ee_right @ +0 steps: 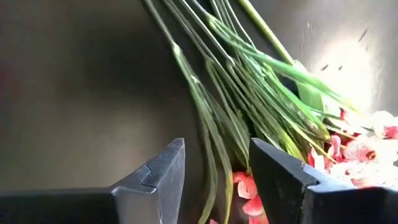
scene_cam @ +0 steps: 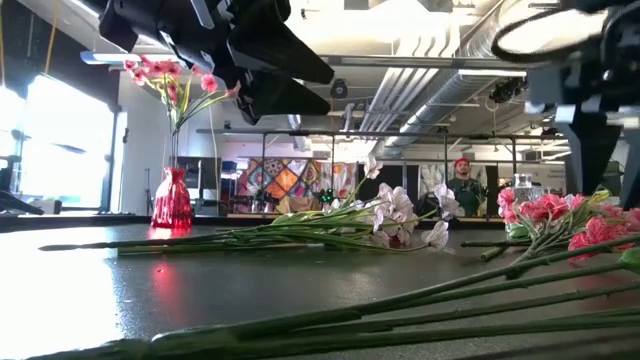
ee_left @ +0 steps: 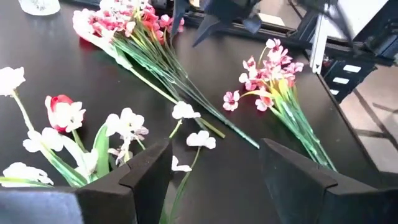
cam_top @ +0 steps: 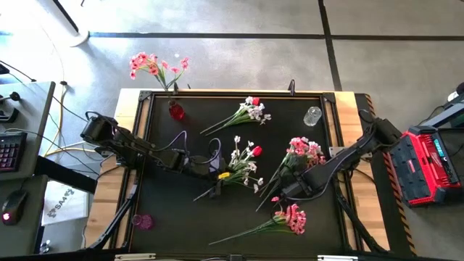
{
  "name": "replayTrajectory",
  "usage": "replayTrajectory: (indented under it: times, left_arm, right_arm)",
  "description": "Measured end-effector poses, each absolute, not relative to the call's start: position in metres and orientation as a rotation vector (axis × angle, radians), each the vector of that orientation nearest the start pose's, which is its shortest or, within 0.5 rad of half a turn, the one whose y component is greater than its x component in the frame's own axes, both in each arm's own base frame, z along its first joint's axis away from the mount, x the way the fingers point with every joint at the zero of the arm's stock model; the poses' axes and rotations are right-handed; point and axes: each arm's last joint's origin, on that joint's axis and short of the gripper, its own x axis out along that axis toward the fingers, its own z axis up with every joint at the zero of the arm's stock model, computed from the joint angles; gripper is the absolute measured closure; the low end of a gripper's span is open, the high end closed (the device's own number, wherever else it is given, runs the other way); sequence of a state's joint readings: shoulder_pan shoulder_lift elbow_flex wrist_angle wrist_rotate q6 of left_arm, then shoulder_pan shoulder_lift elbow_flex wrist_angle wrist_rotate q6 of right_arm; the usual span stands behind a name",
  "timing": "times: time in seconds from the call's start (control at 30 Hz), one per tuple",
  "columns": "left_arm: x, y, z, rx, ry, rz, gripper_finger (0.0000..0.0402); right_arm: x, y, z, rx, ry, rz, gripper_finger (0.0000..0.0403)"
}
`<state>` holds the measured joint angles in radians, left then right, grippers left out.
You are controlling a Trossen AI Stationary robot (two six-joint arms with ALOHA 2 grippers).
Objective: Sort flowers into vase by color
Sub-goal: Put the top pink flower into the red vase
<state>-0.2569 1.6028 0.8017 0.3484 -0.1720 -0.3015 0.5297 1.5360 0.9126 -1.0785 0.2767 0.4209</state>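
Several sprays lie flat on the black mat. A white-and-red spray [cam_top: 243, 163] lies mid-table, and my left gripper [cam_top: 215, 171] hovers open over its stem end, beside its white blossoms [ee_left: 127, 124]. My right gripper [cam_top: 287, 190] is open above the green stems [ee_right: 217, 93] of a pink spray [cam_top: 302, 151]. The stems run up between its fingers, with a pink blossom [ee_right: 247, 193] below. Another pink spray [cam_top: 288, 218] lies nearer, and a white-and-red one [cam_top: 249, 112] farther back. A red vase [cam_top: 175, 110] stands upright and holds pink flowers [cam_top: 154, 65].
A clear glass vase [cam_top: 312, 116] stands at the far right of the mat. A small magenta vase [cam_top: 141, 221] stands at the near left. The raised mat frame [cam_top: 232, 93] borders the work area. A red case [cam_top: 429, 165] sits off the table's right side.
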Motion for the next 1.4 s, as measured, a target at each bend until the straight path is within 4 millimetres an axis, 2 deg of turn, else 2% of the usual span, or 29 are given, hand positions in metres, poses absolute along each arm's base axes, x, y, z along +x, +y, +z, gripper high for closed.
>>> replayTrajectory:
  times: [0.17,0.37,0.53,0.63,0.73,0.97,1.27,1.4]
  left_arm:
    - [0.318,-0.079,0.189,-0.205,0.468,-0.009,0.0174]
    - [0.318,-0.080,0.189,-0.204,0.468,-0.009,0.0174]
    - [0.318,-0.080,0.188,-0.183,0.469,0.018,0.0174]
    - [0.318,-0.078,0.187,-0.166,0.469,0.049,0.0174]
    - [0.318,-0.077,0.185,-0.147,0.468,0.089,0.0174]
    - [0.320,-0.077,0.188,-0.151,0.438,0.100,0.0174]
    - [0.325,-0.073,0.197,-0.183,0.347,0.070,0.0174]
    - [0.328,-0.064,0.200,-0.236,0.327,-0.003,0.0174]
  right_arm:
    - [0.195,0.096,0.164,-0.334,1.551,-0.140,0.0236]
    - [0.189,0.088,0.143,-0.257,1.544,-0.048,0.0251]
    - [0.181,0.081,0.131,-0.218,1.553,-0.071,0.0301]
    - [0.182,0.080,0.132,-0.218,1.551,-0.113,0.0354]
    - [0.188,0.082,0.139,-0.231,1.542,-0.118,0.0394]
    - [0.205,0.086,0.175,-0.329,1.469,-0.241,0.0399]
    - [0.225,0.098,0.226,-0.650,1.233,-0.329,0.0402]
    - [0.231,0.104,0.239,-0.817,1.174,-0.275,0.0402]
